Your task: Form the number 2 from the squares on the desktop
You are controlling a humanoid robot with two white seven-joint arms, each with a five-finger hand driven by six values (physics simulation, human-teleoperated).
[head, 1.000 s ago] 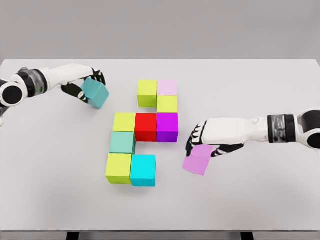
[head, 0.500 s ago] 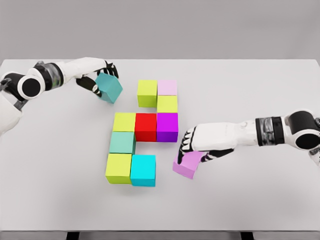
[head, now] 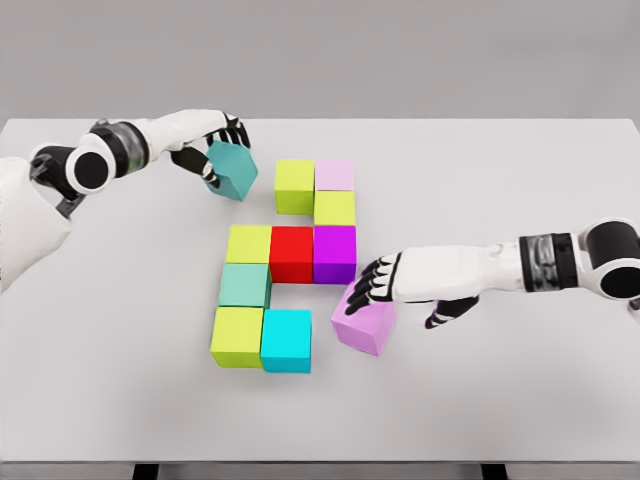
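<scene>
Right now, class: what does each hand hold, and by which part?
The left hand grips the teal cube by its upper left side. The right hand rests on top of the pink cube; a grip cannot be told.

All I see besides the work items: white desktop [head: 520, 400], plain grey wall [head: 320, 55] behind its far edge, dark legs [head: 145, 470] under its near edge.

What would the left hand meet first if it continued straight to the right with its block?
Probably the yellow-green block at the top left of the figure. The left hand holds the teal block just left of it, though its height above the table is unclear.
</scene>
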